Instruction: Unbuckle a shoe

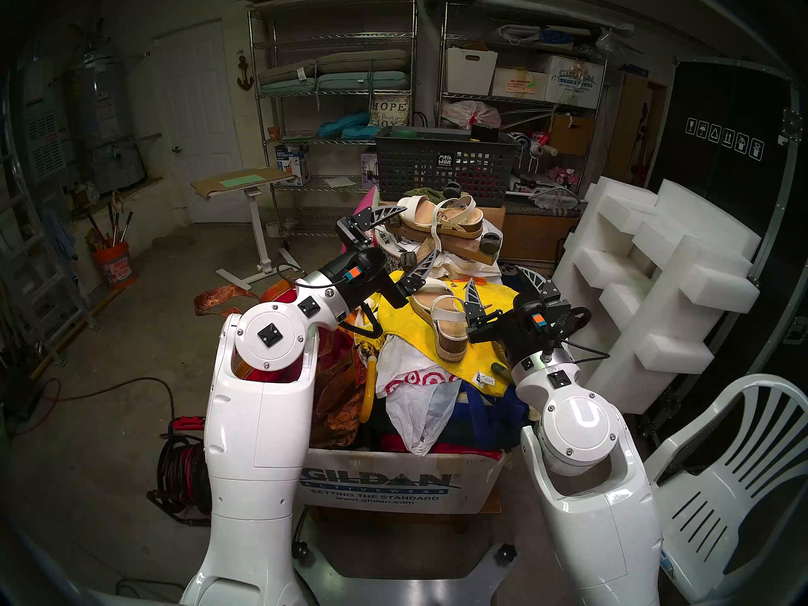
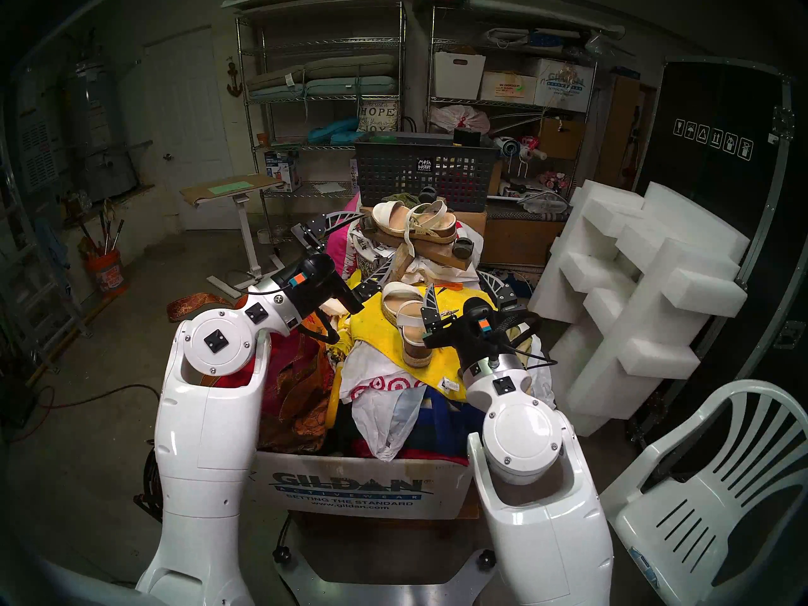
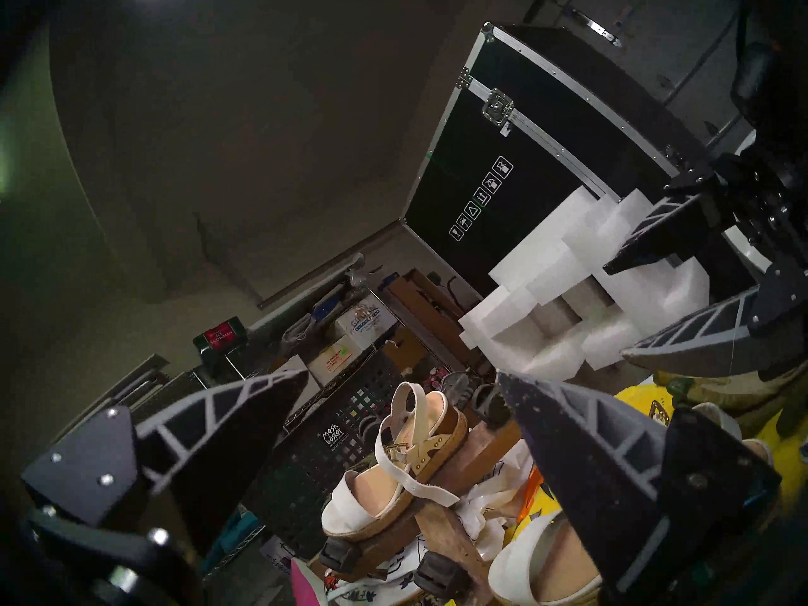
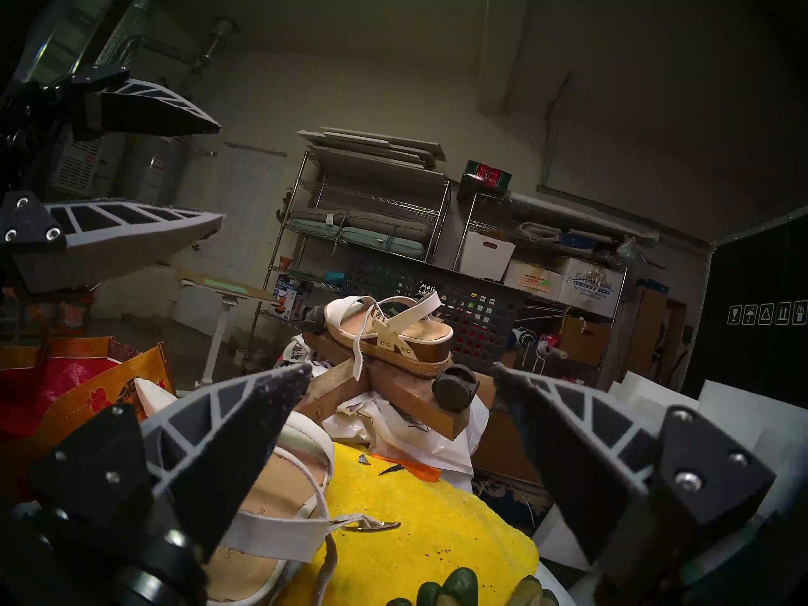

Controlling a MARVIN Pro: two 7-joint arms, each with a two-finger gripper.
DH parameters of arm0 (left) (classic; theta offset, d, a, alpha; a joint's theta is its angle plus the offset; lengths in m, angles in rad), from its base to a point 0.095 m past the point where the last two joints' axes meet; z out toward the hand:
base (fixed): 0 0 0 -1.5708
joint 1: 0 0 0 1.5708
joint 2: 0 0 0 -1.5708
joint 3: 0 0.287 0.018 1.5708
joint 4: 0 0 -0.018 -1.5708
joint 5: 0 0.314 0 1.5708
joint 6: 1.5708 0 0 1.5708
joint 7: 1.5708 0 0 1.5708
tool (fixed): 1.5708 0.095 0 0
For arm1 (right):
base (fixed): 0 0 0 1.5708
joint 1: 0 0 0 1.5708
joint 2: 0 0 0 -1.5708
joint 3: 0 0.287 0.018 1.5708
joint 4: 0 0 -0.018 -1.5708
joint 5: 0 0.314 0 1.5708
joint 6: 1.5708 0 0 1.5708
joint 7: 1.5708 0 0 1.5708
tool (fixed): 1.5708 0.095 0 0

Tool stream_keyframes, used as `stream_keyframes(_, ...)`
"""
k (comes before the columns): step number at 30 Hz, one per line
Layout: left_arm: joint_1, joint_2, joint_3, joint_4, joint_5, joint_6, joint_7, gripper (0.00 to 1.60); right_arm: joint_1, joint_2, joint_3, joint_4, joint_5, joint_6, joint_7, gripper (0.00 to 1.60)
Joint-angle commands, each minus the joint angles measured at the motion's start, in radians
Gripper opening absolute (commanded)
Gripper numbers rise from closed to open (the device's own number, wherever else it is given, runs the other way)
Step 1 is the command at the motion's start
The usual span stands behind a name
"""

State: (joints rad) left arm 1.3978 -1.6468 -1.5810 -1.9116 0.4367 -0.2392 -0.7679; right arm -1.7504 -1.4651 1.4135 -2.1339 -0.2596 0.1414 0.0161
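Observation:
The wedge sandal (image 1: 441, 325) lies on a yellow towel (image 1: 395, 329), with white straps, a tan insole and a jute-wrapped sole. It also shows in the head stereo right view (image 2: 404, 325) and at the bottom right of the left wrist view (image 3: 538, 565). In the right wrist view (image 4: 271, 487) its metal buckle (image 4: 369, 524) rests on the towel; I cannot tell whether the thin strap runs through it. My right gripper (image 1: 494, 273) is open and empty, its left finger right beside the ankle strap. My left gripper (image 1: 417, 231) is wide open and empty, above and behind the sandal's toe.
A flatter white-strapped platform sandal (image 1: 437, 218) sits on a wooden caster board (image 1: 463, 248) behind. The pile fills a Gildan box (image 1: 380, 482). A grey mesh basket (image 1: 441, 165) stands at the back. White foam blocks (image 1: 656, 264) and a plastic chair (image 1: 721, 474) stand on the right.

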Motion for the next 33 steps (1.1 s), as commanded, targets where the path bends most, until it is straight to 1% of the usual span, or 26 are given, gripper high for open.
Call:
stream_keyframes(1,0.069,0.023,0.019,-0.111,0.001,0.079,0.054,1.6,0.002,-0.003,0.005,-0.031,0.011,-0.015,-0.002,1.58)
stream_keyframes(4,0.081,0.025,0.028,-0.128,0.001,0.109,0.061,1.6,0.002,-0.003,0.008,-0.03,0.02,-0.013,0.004,1.6)
stream_keyframes(8,0.085,0.026,0.032,-0.136,0.006,0.123,0.069,1.6,0.002,-0.003,0.011,-0.026,0.038,-0.023,0.013,1.6)
stream_keyframes(33,0.089,0.029,0.039,-0.141,0.011,0.136,0.08,1.6,0.001,-0.005,0.014,-0.026,0.042,-0.026,0.018,1.6)
